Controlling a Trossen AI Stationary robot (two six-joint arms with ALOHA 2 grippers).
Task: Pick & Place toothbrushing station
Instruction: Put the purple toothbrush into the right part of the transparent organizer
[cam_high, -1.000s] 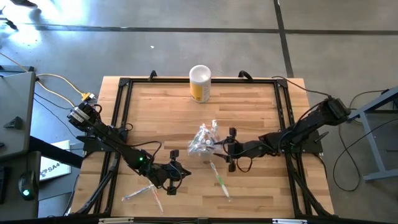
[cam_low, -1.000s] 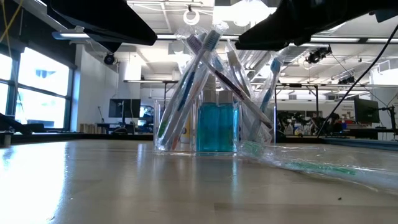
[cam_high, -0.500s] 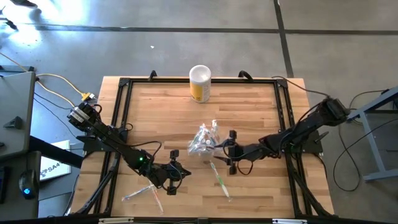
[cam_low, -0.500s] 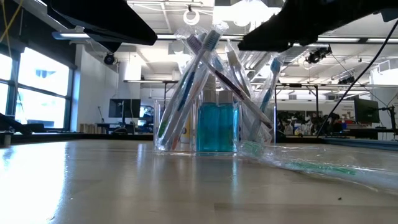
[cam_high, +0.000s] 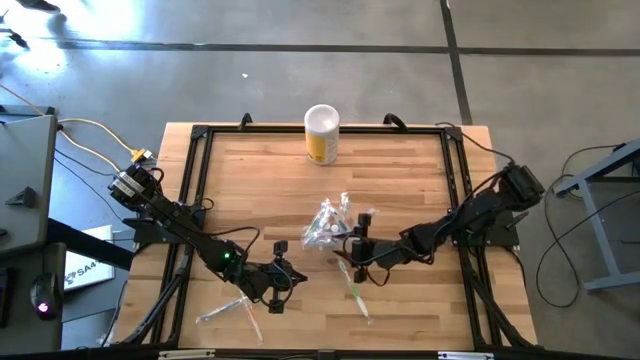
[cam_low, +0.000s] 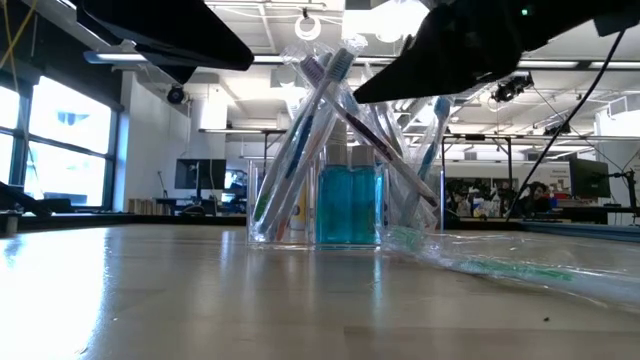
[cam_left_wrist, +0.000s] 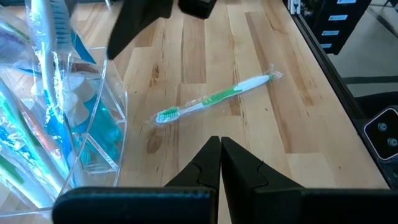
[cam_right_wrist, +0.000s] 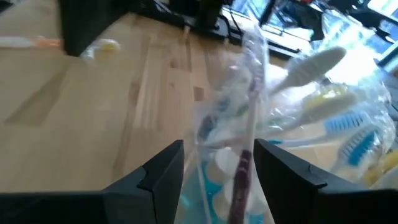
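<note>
Toothbrushing station (cam_high: 328, 226) sits upright mid-table, slightly toward the front: clear holder (cam_low: 315, 200), wrapped brushes fanned out the top, two teal bottles (cam_low: 349, 206) inside. Brush count in the holder: can't tell, too much overlap.

Room: bare wood behind the station up to the yellow canister (cam_high: 321, 134), one of them, standing at the back edge, well apart. Left of the station also bare. The front side is tighter, with loose wrapped brushes lying flat on the table (cam_high: 250, 170): one green toothbrush (cam_high: 353, 288) just front-right of the station, one orange-tipped brush (cam_high: 247, 315) near the front-left edge, plus another pale one (cam_high: 218, 311) beside it.

Right gripper (cam_high: 361, 243) is up at brush-top height, arm stretched in from the right edge, fingers parted about halfway with the station's wrapped brushes right between them. Whether they touch, can't tell.

Left gripper (cam_high: 281, 281) is parked well above the table, front-left of the station, apart from it, fingers pressed together on nothing.
</note>
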